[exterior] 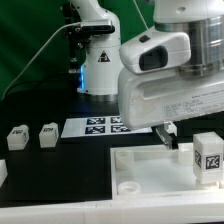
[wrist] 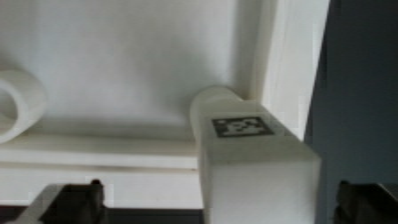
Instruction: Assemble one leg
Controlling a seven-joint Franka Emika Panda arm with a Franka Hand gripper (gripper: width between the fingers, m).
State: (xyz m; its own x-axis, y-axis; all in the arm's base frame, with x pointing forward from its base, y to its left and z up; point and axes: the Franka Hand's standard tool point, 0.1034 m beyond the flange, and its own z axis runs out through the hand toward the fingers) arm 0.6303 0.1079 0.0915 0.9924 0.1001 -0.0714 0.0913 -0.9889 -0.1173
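- Gripper: jaws wide. The dark fingertips stand on either side of the leg, clear of it.
- Leg: at the inner corner of the tabletop. Its square black-and-white tag faces the wrist camera and shows a pattern only, no lettering.
- Exterior view: the gripper hangs over the tabletop. Two spare legs stand towards the exterior view's left, near the marker board.
- Faint grey print on the gripper housing: too blurred to read.

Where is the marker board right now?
In the exterior view, the marker board lies flat near mid-frame, just behind the white tabletop, with a leg close on the exterior view's left.
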